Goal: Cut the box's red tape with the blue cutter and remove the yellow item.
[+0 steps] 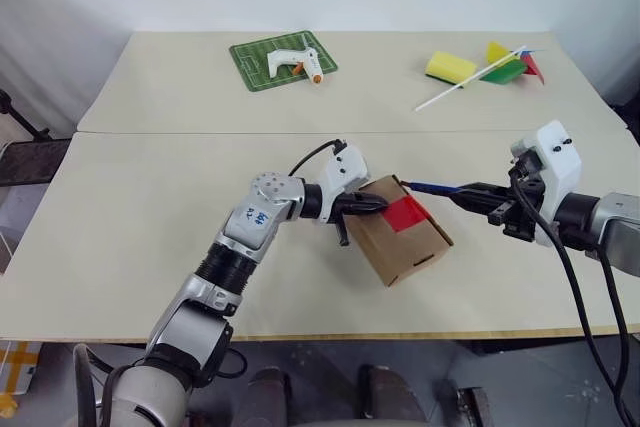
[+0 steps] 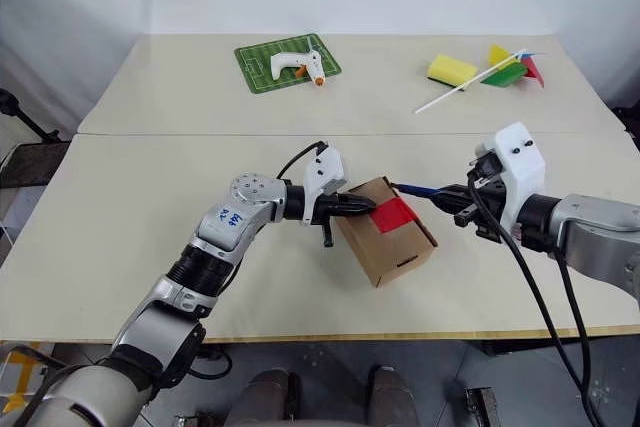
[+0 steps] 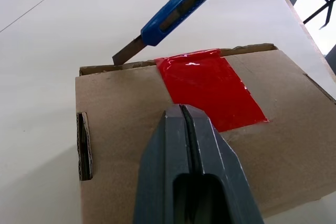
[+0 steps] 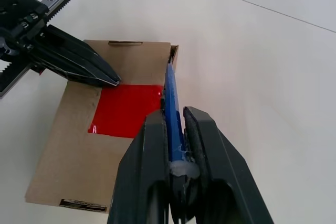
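At frame centre, the left end effector [image 1: 372, 203], fingers together, presses the small brown cardboard box [image 1: 400, 237] onto the cream counter [image 1: 130, 207]. If that light press slips, the box could skid. Right end effector [image 1: 478, 193] clamps the slim blue cutter [image 3: 178, 9]; the left wrist view alone reveals its blade beside the red tape [image 3: 210, 87].

- A white glue gun [image 1: 293, 62] with an orange tip lies on a small green mat [image 1: 283, 60] at the far side of the table [image 1: 150, 197].
- A yellow sponge [image 1: 451, 68] sits far off on the right side.
- Just beside the sponge lies a pinwheel [image 1: 510, 64] with yellow, green and red blades and a long white stick.
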